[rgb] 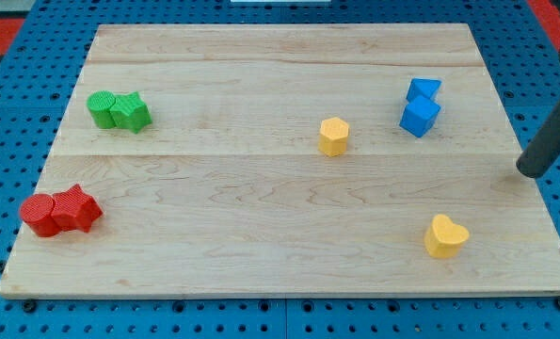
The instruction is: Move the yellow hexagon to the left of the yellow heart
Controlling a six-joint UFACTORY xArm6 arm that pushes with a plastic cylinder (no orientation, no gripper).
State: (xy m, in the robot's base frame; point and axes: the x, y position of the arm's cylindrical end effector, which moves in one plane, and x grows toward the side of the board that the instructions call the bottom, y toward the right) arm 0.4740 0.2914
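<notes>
The yellow hexagon (333, 136) stands a little right of the board's middle. The yellow heart (445, 235) lies near the bottom right, well below and to the right of the hexagon. My tip (527, 170) is moving at the board's right edge, far right of the hexagon and above and right of the heart, touching no block.
A blue triangle-like block (424, 90) and a blue cube (419, 116) sit together at the upper right. A green round block (102, 108) and a green star (130, 112) touch at the upper left. A red round block (40, 215) and a red star (76, 209) touch at the lower left.
</notes>
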